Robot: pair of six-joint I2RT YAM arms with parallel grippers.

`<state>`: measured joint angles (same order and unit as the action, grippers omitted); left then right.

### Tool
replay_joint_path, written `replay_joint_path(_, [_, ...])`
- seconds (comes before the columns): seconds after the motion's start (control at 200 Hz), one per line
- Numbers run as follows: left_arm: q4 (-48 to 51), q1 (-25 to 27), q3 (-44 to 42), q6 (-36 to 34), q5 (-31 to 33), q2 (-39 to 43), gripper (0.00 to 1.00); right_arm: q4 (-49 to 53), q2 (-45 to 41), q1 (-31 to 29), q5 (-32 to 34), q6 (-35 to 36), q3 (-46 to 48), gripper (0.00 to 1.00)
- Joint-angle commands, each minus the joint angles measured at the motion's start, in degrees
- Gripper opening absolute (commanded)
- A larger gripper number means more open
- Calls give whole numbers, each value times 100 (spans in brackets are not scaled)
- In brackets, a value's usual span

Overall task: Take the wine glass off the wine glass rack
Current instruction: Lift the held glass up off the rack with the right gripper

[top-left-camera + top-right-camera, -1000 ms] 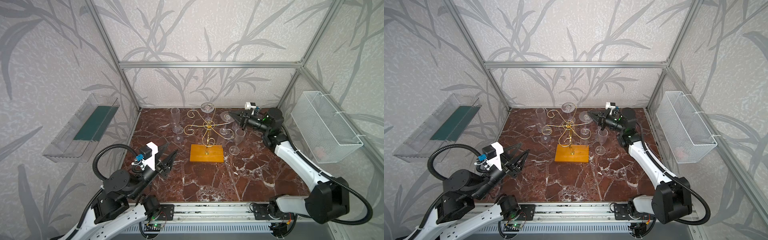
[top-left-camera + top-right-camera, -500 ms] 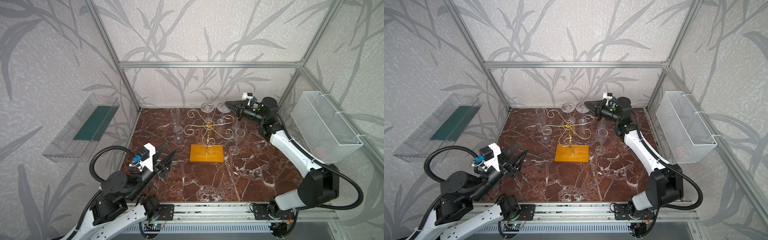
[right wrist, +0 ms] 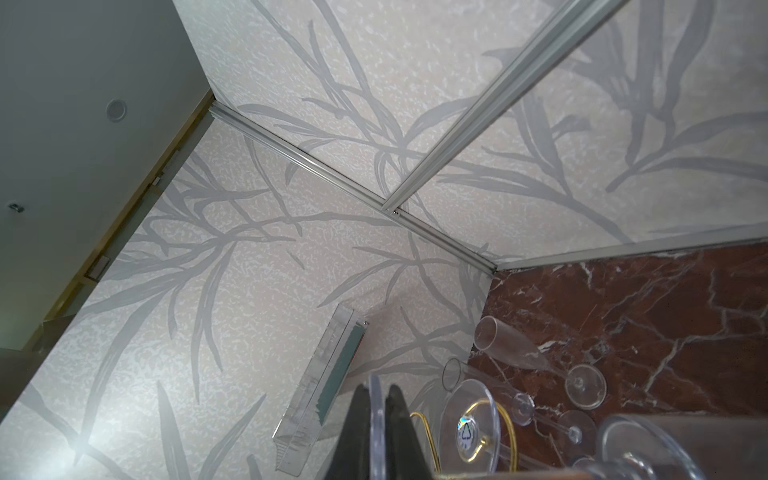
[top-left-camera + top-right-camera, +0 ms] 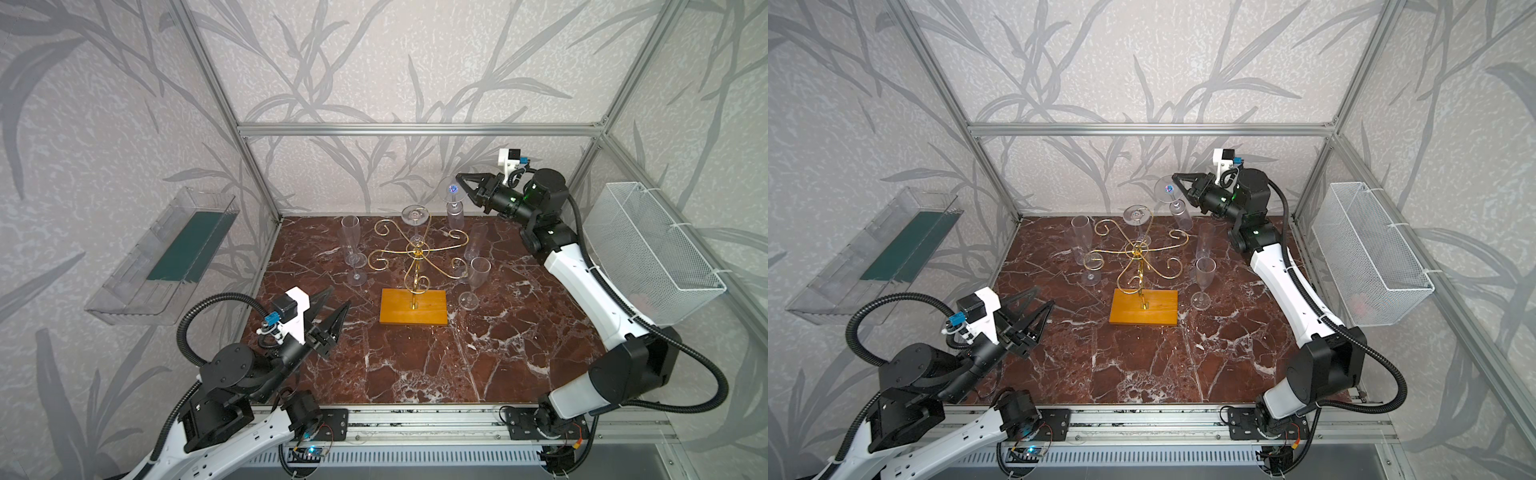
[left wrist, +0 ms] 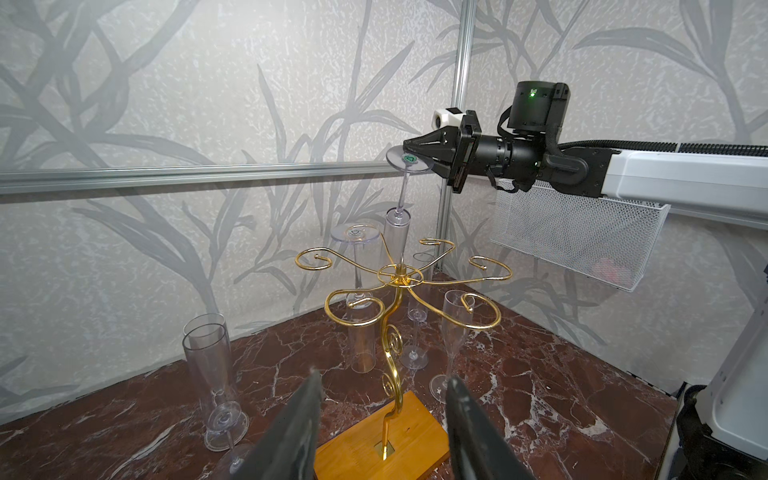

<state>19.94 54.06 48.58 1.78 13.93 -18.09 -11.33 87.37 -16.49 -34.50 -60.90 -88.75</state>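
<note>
One wine glass (image 5: pixel 397 232) looks clear of the wine glass rack (image 5: pixel 400 277), dangling upside down just past its far right side, foot pinched in the right gripper (image 5: pixel 415 153). Left gripper (image 4: pixel 340 296) sits half-open, empty. Only turning it upright and setting it down remain, I reckon.

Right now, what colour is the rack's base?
Orange-yellow; the base shows best in a top view.

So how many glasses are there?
6 glasses: one glass upside down in the right tool, one hanging on the gold rack, two standing left of it, two standing right. None seems hidden.
</note>
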Motion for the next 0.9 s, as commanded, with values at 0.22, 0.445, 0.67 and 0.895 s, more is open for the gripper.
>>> replay_joint_path(0.22, [-362,7,6,77,-72,-166,51,-633,-1088,-416,79,3182,425,0])
replay_joint_path(0.445, [-574,8,120,24,-202,-430,52,36,-1863,-1053,334,5578,843,0])
replay_joint_path(0.67, [-891,8,287,56,-503,-661,52,952,-2527,-2211,1201,8539,1181,0])
replay_joint_path(0.895, [-957,8,571,176,-927,-1154,53,1197,-2893,-3211,2214,10707,1704,0])
